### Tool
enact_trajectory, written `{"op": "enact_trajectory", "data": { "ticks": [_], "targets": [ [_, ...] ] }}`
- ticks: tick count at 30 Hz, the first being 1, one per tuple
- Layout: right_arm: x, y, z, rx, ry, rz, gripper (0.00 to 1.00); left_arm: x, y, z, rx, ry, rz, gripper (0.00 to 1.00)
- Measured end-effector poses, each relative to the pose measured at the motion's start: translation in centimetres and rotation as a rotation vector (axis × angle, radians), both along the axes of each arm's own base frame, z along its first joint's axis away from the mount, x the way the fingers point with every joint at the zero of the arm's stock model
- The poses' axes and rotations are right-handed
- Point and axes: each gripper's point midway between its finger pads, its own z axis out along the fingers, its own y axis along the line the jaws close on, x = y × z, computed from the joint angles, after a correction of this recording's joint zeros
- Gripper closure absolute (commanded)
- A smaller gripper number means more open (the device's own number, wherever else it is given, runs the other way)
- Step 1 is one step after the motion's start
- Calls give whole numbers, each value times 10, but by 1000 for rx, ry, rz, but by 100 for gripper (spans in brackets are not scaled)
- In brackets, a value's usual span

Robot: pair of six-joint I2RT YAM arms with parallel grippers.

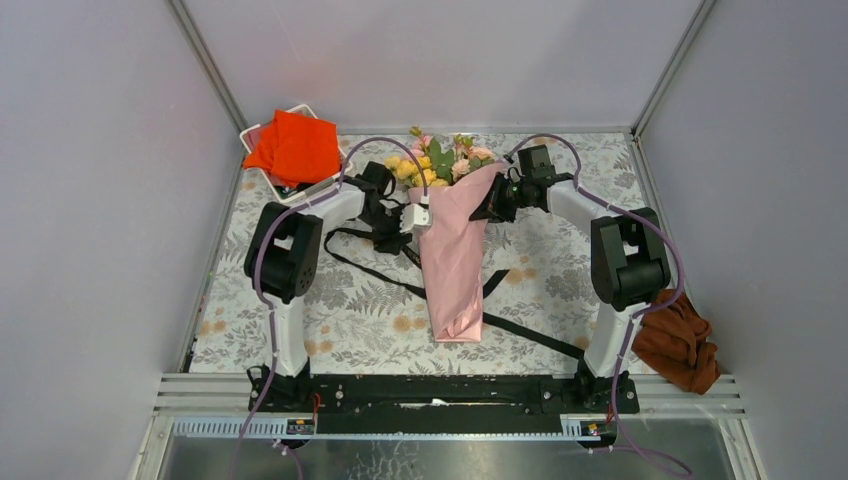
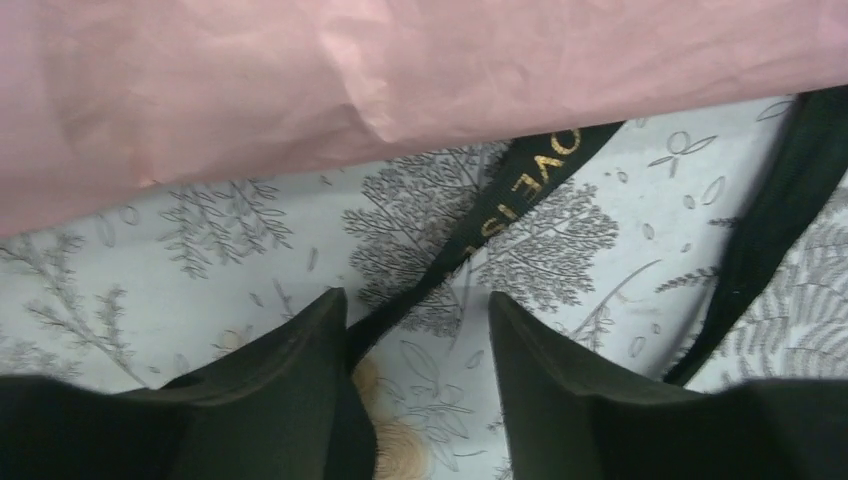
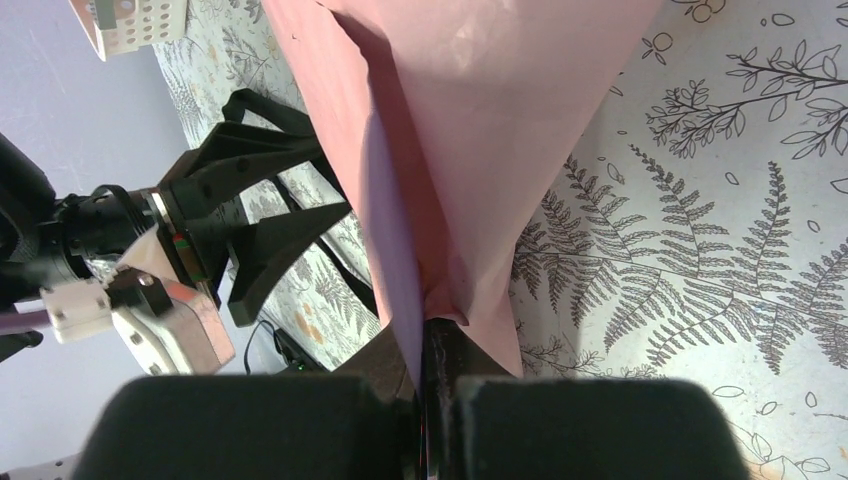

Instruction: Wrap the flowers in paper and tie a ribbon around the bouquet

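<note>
Bouquet point(image 1: 455, 260): lies mid-counter as a cone, narrow end toward the arm bases, wide end toward the far wall.
Flowers point(image 1: 435, 160): yellow and pink blooms with green leaves spill from the wide end.
Paper point(image 3: 480, 120): pink outside, with a purple inner face showing along the overlapping seam. It looks thin and creased, so it will likely spring open if let go and tear if pulled hard.
Ribbon point(image 2: 520, 185): black with pale lettering. It passes under the cone and trails across the counter on both sides, flat, limp and probably slippery.
Right fingers point(image 3: 470, 362): clamped shut on the paper's seam edge, on the cone's right side near the wide end.
Left fingers point(image 2: 300, 380): parted and holding nothing, low over the counter just beside the cone's left edge, with a ribbon stretch running between them.
Where to grip: I judge the ribbon stretch between the left fingers is best, pinched flat, while the seam is held shut.
Counter point(image 1: 340, 300): covered in a floral print.
Surroundings: orange cloth point(image 1: 295, 145) far left, brown cloth point(image 1: 680, 340) near right.
</note>
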Motion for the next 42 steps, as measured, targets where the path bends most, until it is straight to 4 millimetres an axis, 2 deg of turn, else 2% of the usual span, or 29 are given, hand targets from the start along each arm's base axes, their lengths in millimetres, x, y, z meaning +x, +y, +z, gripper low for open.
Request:
{"op": "enact_trajectory", "data": {
  "ticks": [2,3,7,9,11,13,14,16,18,20,22,24,28,30,32,36,38,39,42],
  "targets": [
    [0,0,-1,1,-2,0,100,6,-1,0,3,-20,21,97],
    [0,0,-1,0,-1,0,100,8,-1,0,5,-29,29,100],
    [-2,-1,-5,-2,3,0,100,8,3,5,22,-36,64,100],
    [-4,-1,-7,-3,6,0,100,5,6,22,11,-29,112,100],
    [-5,-2,-11,-7,12,-1,100,7,9,55,-42,-40,190,100],
    [-8,-3,-14,-13,19,-4,100,14,16,107,-148,-49,319,100],
    [-9,-4,-16,-15,22,-4,100,23,23,147,-240,-63,406,100],
    [-11,-4,-20,-16,27,-4,100,32,36,209,-395,-90,502,100],
    [-13,-5,-24,-15,29,-5,100,26,49,265,-555,-86,564,100],
    [-15,-5,-28,-14,33,-6,100,5,40,293,-669,-16,554,100],
    [-18,-5,-32,-16,38,-4,100,-20,17,303,-750,94,508,100],
    [-21,-3,-34,-20,43,1,100,-43,-11,297,-774,213,460,100],
    [-25,6,-35,-23,35,24,100,-62,-59,269,-758,383,414,100],
    [-28,14,-37,-22,31,42,100,-65,-81,238,-721,455,427,100],
    [-33,20,-41,-24,37,60,98,-64,-101,198,-650,512,465,100],
    [-38,23,-49,-43,55,75,75,-71,-133,103,-458,614,536,100],
    [-39,19,-51,-69,62,79,60,-80,-142,70,-380,650,552,100],
    [-39,17,-50,-88,61,86,55,-85,-145,54,-344,664,557,100],
    [-37,8,-44,-161,30,127,42,-98,-153,30,-281,683,557,100]
  ]
}}
